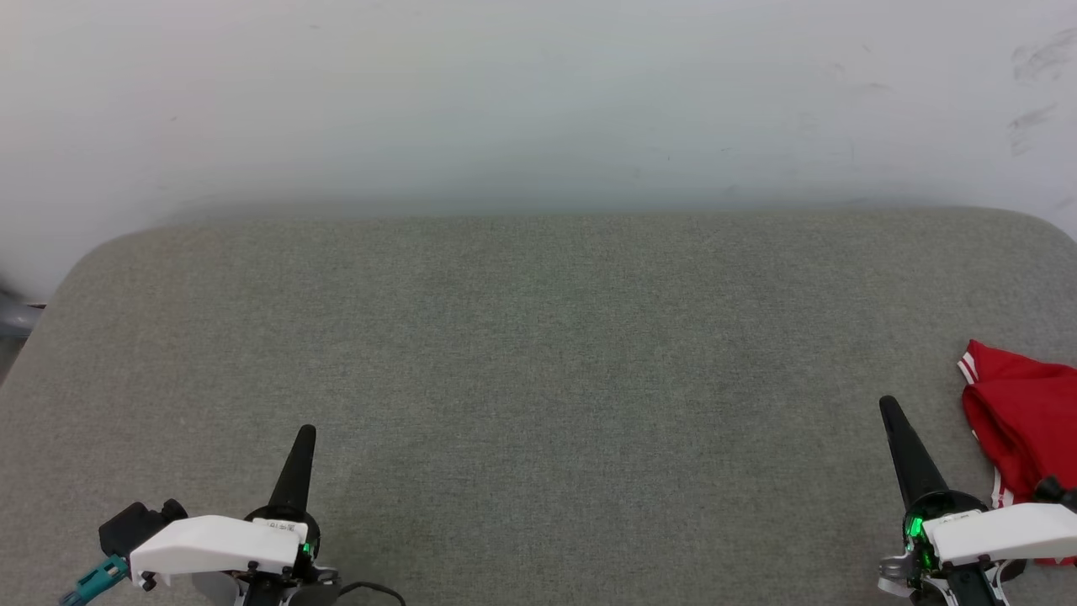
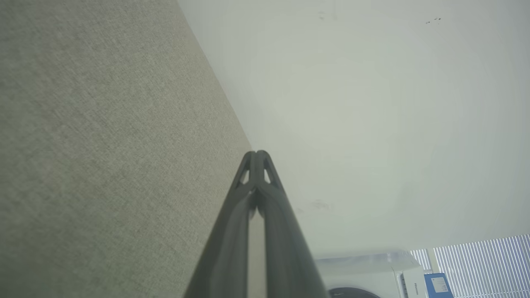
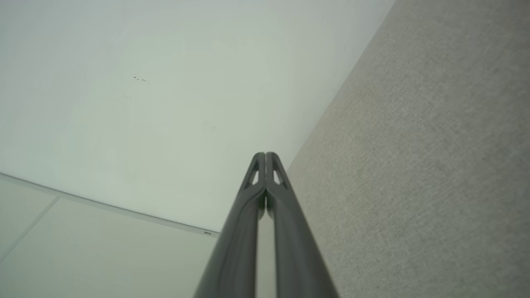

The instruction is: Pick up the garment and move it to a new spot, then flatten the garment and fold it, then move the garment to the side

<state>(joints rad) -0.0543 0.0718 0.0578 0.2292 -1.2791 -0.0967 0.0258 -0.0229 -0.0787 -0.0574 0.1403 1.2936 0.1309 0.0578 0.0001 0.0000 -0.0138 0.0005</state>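
The garment, red with white striped trim, lies bunched at the right edge of the grey padded table, partly cut off by the head view's border. My right gripper is shut with nothing in it, just left of the garment and apart from it. My left gripper is shut and empty near the table's front left. In the left wrist view the left gripper has its fingertips pressed together over the table. In the right wrist view the right gripper is likewise closed tip to tip.
A pale wall rises behind the table's far edge. A white appliance and window blinds stand off beyond the table in the left wrist view. A grey object pokes in at the table's left edge.
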